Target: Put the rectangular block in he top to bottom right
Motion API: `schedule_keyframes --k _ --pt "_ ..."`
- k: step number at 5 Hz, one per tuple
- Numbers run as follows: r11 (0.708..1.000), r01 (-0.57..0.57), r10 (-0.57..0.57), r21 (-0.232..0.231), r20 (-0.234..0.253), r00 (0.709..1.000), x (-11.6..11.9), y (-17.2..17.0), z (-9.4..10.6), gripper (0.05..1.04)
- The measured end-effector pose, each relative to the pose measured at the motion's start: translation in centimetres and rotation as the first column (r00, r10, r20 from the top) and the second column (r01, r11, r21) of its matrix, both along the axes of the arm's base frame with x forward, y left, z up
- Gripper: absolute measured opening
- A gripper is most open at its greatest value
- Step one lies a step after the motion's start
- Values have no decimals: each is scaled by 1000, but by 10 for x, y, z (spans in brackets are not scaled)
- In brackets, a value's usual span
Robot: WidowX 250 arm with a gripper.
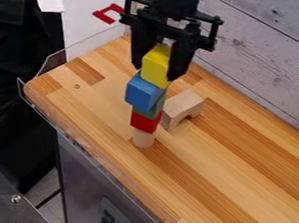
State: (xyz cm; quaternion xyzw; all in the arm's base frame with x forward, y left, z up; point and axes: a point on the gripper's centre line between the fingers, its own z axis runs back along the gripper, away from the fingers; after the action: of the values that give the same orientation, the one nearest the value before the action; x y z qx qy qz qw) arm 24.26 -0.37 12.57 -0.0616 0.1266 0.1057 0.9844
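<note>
Plainly, tool: the black two-finger tool (157,72) hangs down from the top edge of the view, a little right of the middle of its upper half, with its fingers parted by the width of the block between them and closed on that block's sides.
Yellow block: the rectangular yellow block (156,65) is held upright between the fingers at the top of the column; its lower end is right at the top of the blue block, though whether it bears on it I cannot tell.
Blue block: the blue block (143,91) comes next down, turned at an angle to the pieces under it and jutting out toward the left of the view.
Green block: the green block (157,108) is under the blue one, which partly hides it.
Red block: the red block (144,121) is below the green one.
Wooden cylinder: the pale wooden cylinder (143,138) stands upright on the desk (233,167) as the foot of the stack.
Arch block: the pale wooden arch block (182,108) is on the desk just to the right of the stack in the view, its cut-out toward the lower right; I cannot tell whether they touch.
Plank wall: the grey plank wall (265,55) runs along the desk's far side.
</note>
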Motion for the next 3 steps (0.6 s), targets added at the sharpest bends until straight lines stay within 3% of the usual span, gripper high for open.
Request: schedule_keyframes --k 1,2,3 --pt "1000 -7 7 3 -11 1000 -1 0 0 574" --pt "997 -6 7 73 -6 1000 4 -2 17 574" --pt "991 76 -82 110 53 995 17 -23 41 574"
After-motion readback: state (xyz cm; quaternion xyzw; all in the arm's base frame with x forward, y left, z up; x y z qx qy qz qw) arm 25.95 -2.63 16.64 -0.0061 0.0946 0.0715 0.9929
